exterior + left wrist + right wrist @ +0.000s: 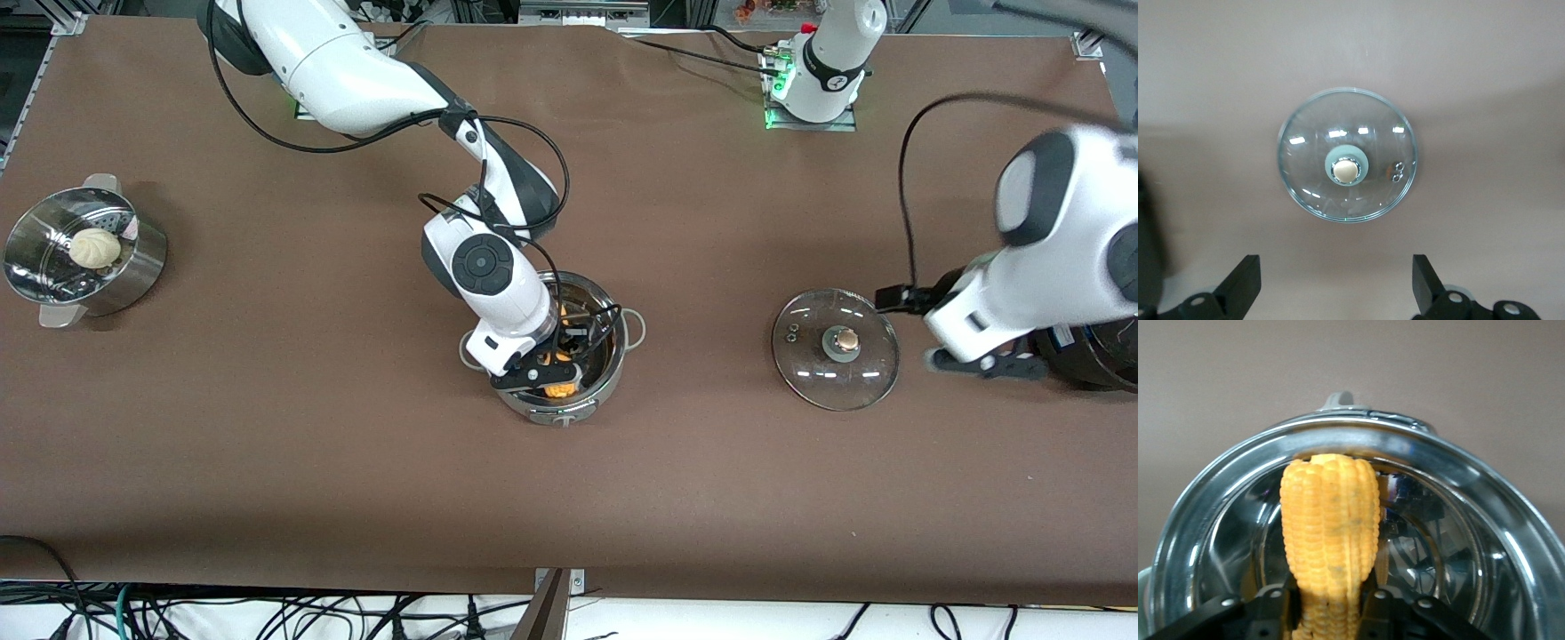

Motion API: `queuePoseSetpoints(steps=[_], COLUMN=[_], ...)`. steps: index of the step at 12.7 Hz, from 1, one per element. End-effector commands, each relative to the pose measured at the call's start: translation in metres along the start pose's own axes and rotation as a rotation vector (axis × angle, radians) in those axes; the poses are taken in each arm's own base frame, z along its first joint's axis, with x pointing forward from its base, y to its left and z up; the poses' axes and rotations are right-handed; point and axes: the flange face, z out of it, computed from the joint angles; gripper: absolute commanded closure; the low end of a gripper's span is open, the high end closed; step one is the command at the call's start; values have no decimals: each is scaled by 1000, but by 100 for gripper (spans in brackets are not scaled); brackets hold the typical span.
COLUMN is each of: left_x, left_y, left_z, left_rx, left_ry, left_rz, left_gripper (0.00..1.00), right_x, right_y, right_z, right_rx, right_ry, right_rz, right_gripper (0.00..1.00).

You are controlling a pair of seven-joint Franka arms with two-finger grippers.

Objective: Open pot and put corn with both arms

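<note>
The steel pot (620, 356) stands open mid-table, without its lid. My right gripper (553, 378) is down inside it, opening around the yellow corn cob (561, 388). In the right wrist view the corn (1331, 533) stands between my fingers, its tip against the pot's inner wall (1451, 470). The glass lid (836, 349) with its copper knob lies flat on the table toward the left arm's end. My left gripper (978, 364) is open and empty beside the lid. In the left wrist view the lid (1347, 163) lies ahead of the open fingers (1245, 280).
A perforated steel steamer pot (133, 267) holding a pale bun (94, 247) stands at the right arm's end of the table. A large black cooker (1089, 351) sits under the left arm at the other end.
</note>
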Motion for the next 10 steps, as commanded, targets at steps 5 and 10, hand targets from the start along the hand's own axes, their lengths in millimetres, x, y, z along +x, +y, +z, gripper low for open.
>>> queuePoseSetpoints(steps=[5,10], left_x=[-71,-93], left_y=[-13,-23], left_z=[-87,-78], left_rx=[-1,-10], left_ry=[99,151], left_rz=[-78,-104], left_gripper=[0,0], right_x=[15,36], right_y=[50,201], right_z=[-140,-246], right_rx=[-118,-197], right_ry=[-53,-143], right_rz=[46,70], right_gripper=[0,0])
